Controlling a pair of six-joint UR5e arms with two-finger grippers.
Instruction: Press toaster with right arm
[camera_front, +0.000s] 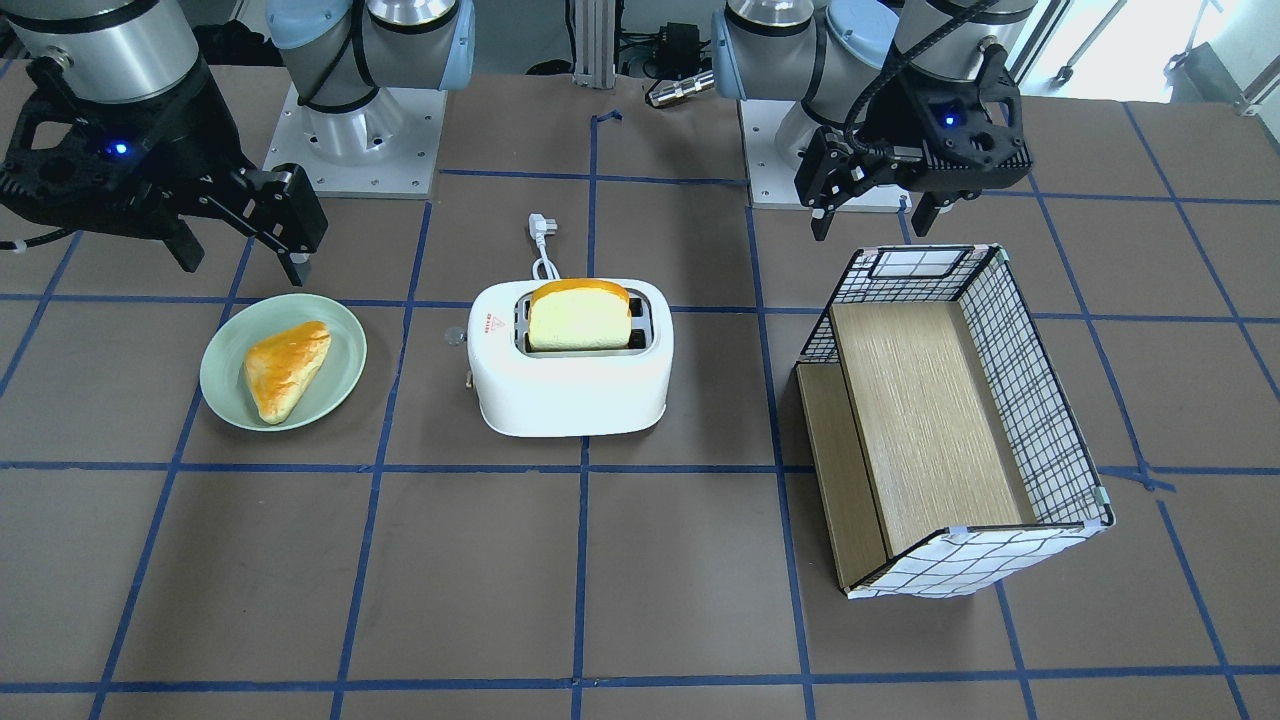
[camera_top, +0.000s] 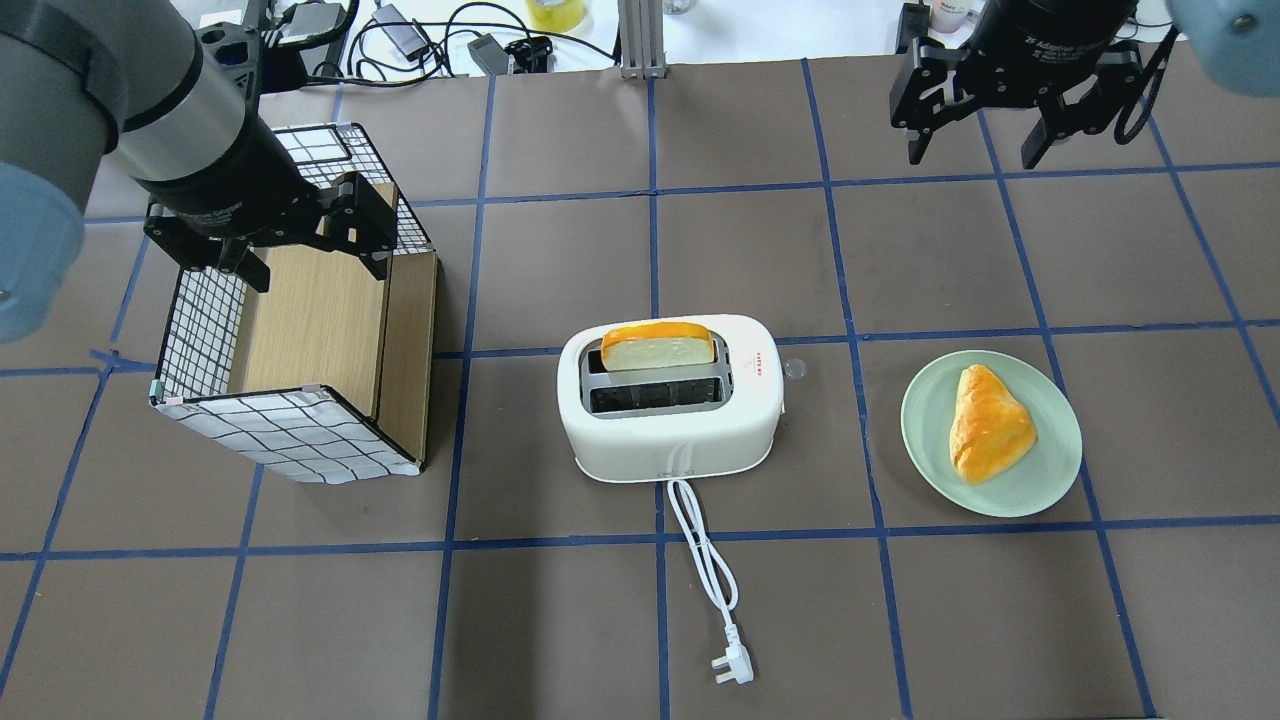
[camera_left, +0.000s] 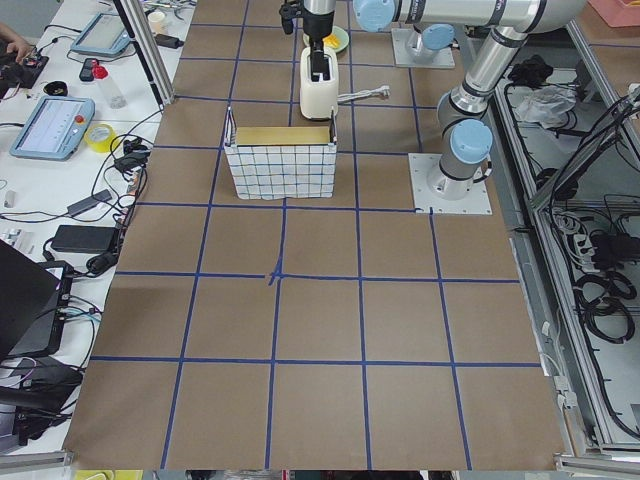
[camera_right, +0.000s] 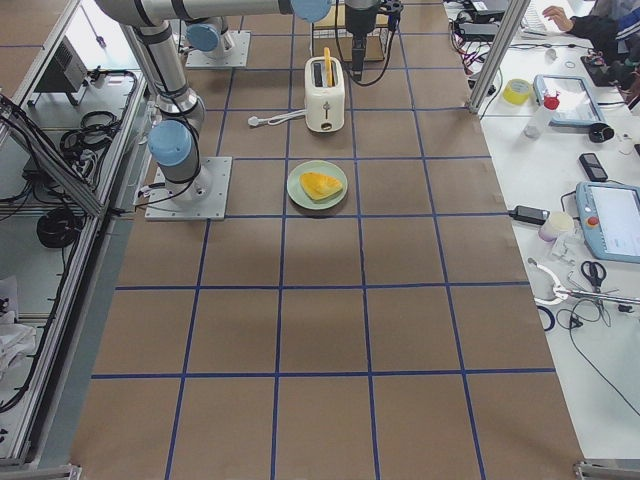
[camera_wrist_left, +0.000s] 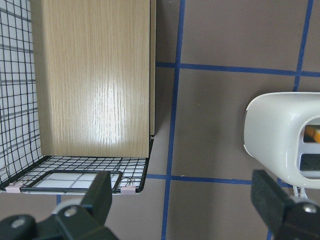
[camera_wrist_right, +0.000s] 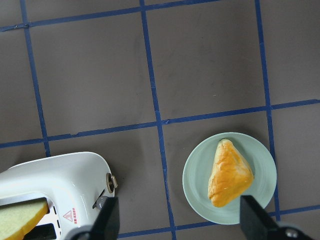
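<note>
The white two-slot toaster (camera_front: 575, 385) stands mid-table with a bread slice (camera_front: 580, 315) sticking up from one slot. It also shows in the overhead view (camera_top: 670, 435) and at the lower left of the right wrist view (camera_wrist_right: 55, 175). Its end lever (camera_wrist_right: 100, 202) and a round knob (camera_wrist_right: 111, 181) face the plate side. Its white cord and plug (camera_top: 705, 560) trail toward the robot. My right gripper (camera_top: 972, 155) is open and empty, raised well beyond the plate and apart from the toaster; the front view also shows it (camera_front: 245, 268). My left gripper (camera_top: 316, 272) is open and empty above the basket.
A green plate (camera_top: 930, 420) holding a triangular pastry (camera_top: 990, 430) lies on the toaster's lever side. A grid-patterned basket (camera_top: 290, 440) with a wooden floor stands on the toaster's other side, under my left gripper. Blue tape lines cross the brown table.
</note>
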